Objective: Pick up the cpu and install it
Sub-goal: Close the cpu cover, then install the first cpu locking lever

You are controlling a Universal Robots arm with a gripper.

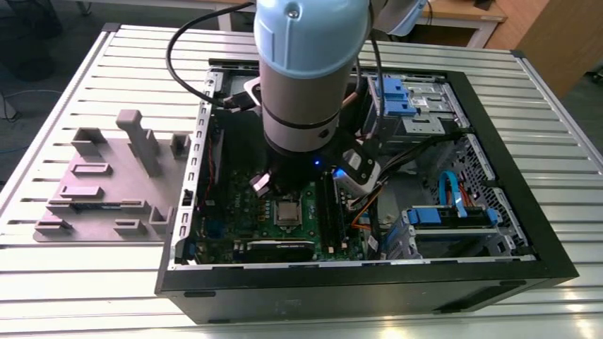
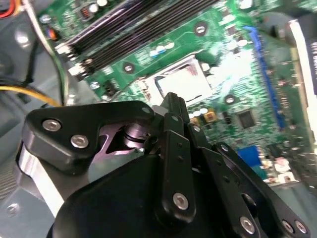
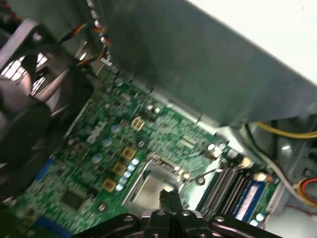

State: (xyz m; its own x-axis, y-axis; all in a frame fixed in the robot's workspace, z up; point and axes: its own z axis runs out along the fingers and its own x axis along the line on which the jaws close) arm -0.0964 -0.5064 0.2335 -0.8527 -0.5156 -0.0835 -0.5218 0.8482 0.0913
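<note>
Hovering gripper (image 2: 172, 101) just above the cpu (image 2: 183, 83) (socket-seated).

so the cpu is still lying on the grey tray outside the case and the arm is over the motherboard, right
Not quite. The cpu sits in its socket on the motherboard inside the case, not on the grey tray, as the exterior view shows. The arm is over the motherboard, with the gripper just above the cpu.

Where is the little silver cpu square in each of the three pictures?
Exterior view: the cpu lies flat on the green motherboard inside the computer case, just below the arm.
Second wrist view: the cpu sits in its socket, just beyond the gripper.
First wrist view: the cpu is right beside the gripper.
Shared landmark: the black memory slots next to it.
</note>
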